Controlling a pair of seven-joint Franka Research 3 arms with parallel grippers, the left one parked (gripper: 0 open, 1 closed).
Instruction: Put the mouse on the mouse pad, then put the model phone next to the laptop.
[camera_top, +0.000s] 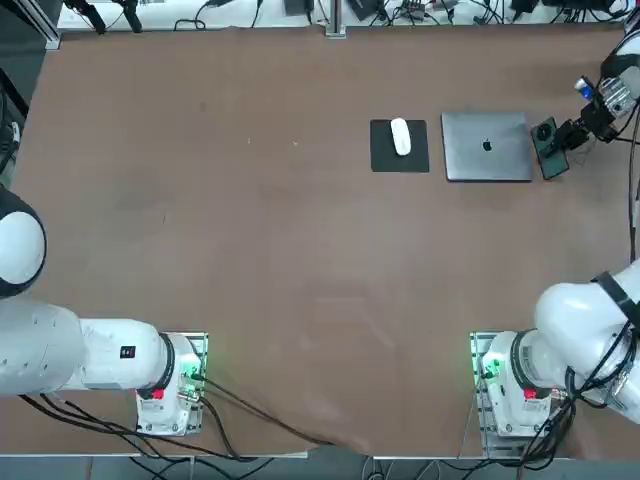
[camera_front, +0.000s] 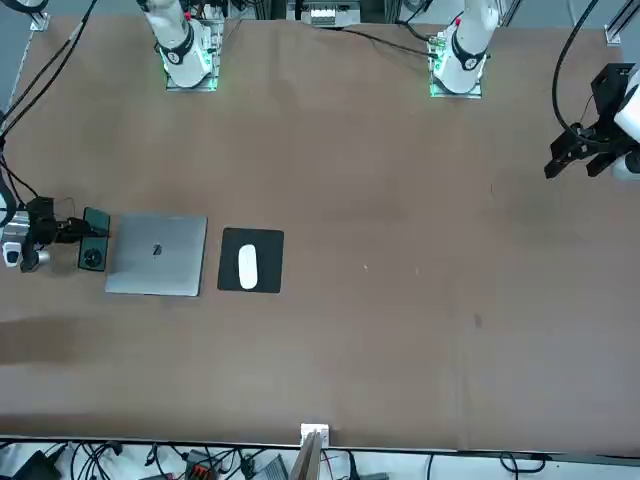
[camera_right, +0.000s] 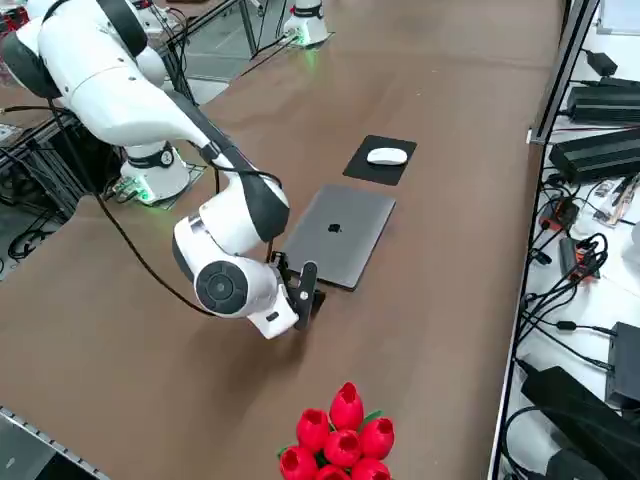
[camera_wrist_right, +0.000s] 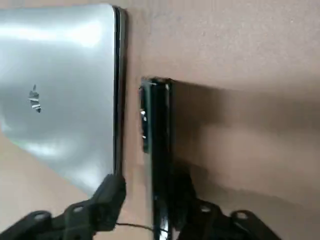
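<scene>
The white mouse (camera_top: 400, 136) lies on the black mouse pad (camera_top: 384, 150); both also show in the front view, the mouse (camera_front: 247, 266) on the pad (camera_front: 266, 262). The silver laptop (camera_top: 486, 146) sits closed just right of the pad. The dark model phone (camera_top: 548, 148) is at the laptop's right edge, tipped up on its long side, a small gap from the laptop (camera_wrist_right: 60, 100). My right gripper (camera_wrist_right: 152, 187) reaches in low from the table's right side and is opening around the phone (camera_wrist_right: 159, 130) at one end. From across the table the phone's camera ring (camera_front: 93, 258) faces sideways.
Red artificial tulips (camera_right: 340, 438) stand near the table edge behind my right arm. Cables and power strips (camera_right: 590, 150) run along the far side of the table. The wide brown table (camera_top: 250, 230) stretches left of the pad.
</scene>
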